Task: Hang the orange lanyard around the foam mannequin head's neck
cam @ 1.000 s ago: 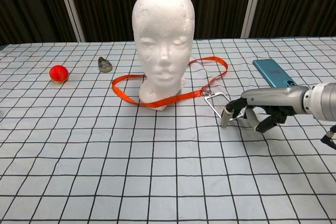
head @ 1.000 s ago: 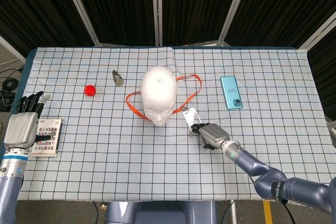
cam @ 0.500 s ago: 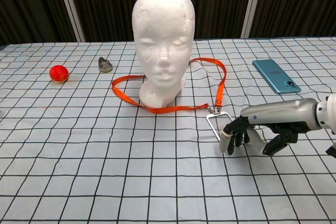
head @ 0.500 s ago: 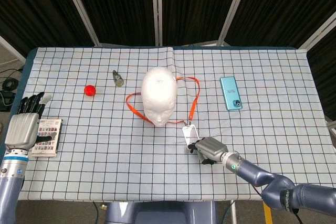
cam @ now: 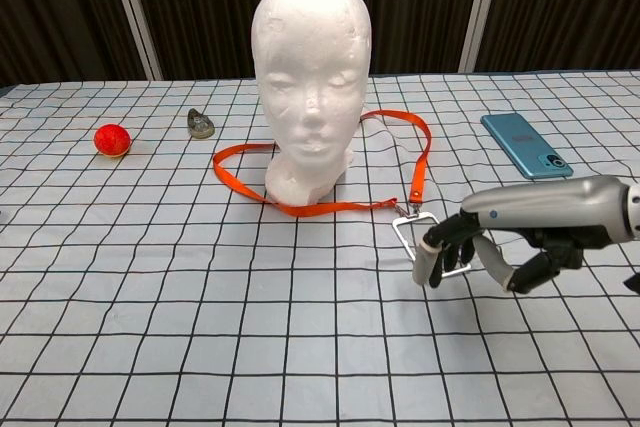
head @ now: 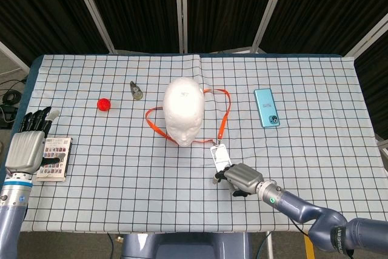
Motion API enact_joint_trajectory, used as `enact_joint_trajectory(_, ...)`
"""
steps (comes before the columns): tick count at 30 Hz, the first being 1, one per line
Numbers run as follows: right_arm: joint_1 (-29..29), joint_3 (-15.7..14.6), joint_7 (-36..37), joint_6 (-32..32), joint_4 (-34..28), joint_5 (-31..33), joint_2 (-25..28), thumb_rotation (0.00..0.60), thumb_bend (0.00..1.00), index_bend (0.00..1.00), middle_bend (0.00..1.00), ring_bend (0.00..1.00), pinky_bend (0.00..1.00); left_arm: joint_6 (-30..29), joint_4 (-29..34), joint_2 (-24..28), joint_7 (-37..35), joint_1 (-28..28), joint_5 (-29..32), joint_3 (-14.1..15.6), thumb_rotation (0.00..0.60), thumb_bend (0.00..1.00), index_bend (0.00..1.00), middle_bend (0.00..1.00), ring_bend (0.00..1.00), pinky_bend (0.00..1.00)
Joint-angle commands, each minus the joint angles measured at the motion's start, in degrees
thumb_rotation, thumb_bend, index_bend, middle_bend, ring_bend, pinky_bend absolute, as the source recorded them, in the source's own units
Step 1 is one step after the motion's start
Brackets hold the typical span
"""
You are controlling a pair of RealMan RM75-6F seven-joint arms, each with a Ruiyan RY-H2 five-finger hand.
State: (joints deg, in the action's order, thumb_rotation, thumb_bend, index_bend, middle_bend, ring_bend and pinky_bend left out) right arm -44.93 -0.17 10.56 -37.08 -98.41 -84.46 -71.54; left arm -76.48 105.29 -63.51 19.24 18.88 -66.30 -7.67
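Fingers [cam: 432,265] of right hand [cam: 490,247] hovering just over clear badge holder [cam: 428,245] on orange fabric lanyard [cam: 300,206]; white foam mannequin head [cam: 310,67] standing steady.

The head [cam: 310,67] is standing mid-table, the lanyard [cam: 330,162] lying around its base; its badge holder [head: 219,154] is lying before it, just behind my right hand [head: 241,178].

Lab test rig: black curtain panels [head: 133,4] behind grid-cloth table [head: 121,150].
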Motion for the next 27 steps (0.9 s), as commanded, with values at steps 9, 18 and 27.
enact_joint_trajectory(9,2.2,1.4,-6.8,-4.5,5.4,4.2,-4.3,0.600,1.00,0.27,0.23,0.19,0.23,0.0,0.4,0.1,-0.3,-0.2,-1.0,0.1,0.600,0.00,0.00,0.00,0.00,0.00)
enact_joint_trajectory(18,1.7,1.0,-10.6,-2.4,6.5,8.5,-5.9,0.600,1.00,0.27,0.23,0.19,0.23,0.0,0.4,0.5,-0.9,-0.4,-1.1,0.0,0.600,0.00,0.00,0.00,0.00,0.00)
enact_joint_trajectory(27,1.2,-0.7,-13.3,0.2,3.2,10.1,-3.9,0.600,1.00,0.27,0.23,0.19,0.23,0.2,0.4,0.5,-1.0,-0.5,-1.3,0.0,0.600,0.00,0.00,0.00,0.00,0.00)
